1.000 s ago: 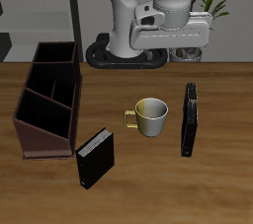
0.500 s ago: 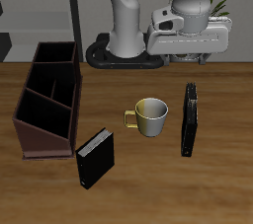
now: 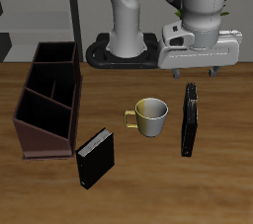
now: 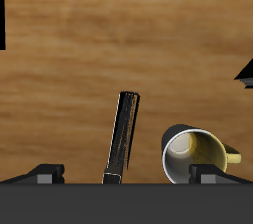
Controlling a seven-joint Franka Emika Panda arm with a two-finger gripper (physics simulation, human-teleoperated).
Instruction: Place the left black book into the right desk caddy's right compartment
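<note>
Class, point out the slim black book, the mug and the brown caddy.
slim black book [image 3: 189, 119], exterior view, middle of its spine.
mug [image 3: 152, 116], exterior view, outer wall.
brown caddy [image 3: 44, 135], exterior view, front wall.

We see the left black book [image 3: 189, 119] [image 4: 122, 136] as a slim, all-black slab lying edge-on on the wood at right of centre in the exterior view. The right desk caddy [image 3: 49, 98], a dark reddish-brown open box with several sections, stands at the left.
</note>
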